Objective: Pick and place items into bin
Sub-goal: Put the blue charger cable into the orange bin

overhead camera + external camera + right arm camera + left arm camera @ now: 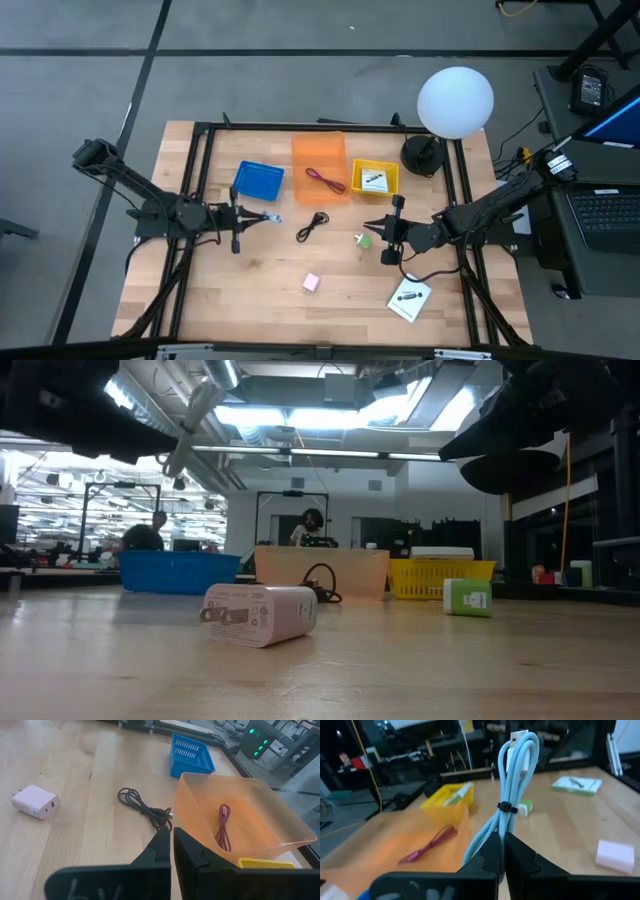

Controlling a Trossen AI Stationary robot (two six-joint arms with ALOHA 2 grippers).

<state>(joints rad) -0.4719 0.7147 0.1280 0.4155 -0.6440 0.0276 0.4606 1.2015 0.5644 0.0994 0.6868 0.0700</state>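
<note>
A: From above, what's going on around the orange bin (319, 152)?

B: It sits between a blue bin (259, 180) and a yellow bin (375, 177), with a reddish cable (324, 179) already inside. The left gripper (268, 217) hangs just in front of the blue bin, to the orange bin's left, clamped on a pale blue cable (271, 217). The right gripper (376, 228) waits in front of the yellow bin, pinched shut on nothing I can see.

A: What lies loose?

B: A black cable (313, 226) just in front of the orange bin, a green plug (364, 240) by the right gripper, a pink charger (311, 283) farther out, and a white card (409, 298) near the table's front right.

A: The low view?

B: The charger (262, 614) is nearest, the green plug (467, 598) behind it, and the three bins in a row at the back.

A: Left wrist?

B: The blue cable (514, 785), coiled and tied, stands up from fingers (520, 857) closed tight on it. The orange bin (395, 845) lies beyond, the reddish cable (427, 845) in it.

A: Right wrist?

B: Jaws together and empty, looking over the black cable (145, 809) and the orange bin (240, 815).

A: So which step?

B: Carrying, I'd judge. The next move calls for bringing the blue cable over a bin's rim before letting go.
</note>
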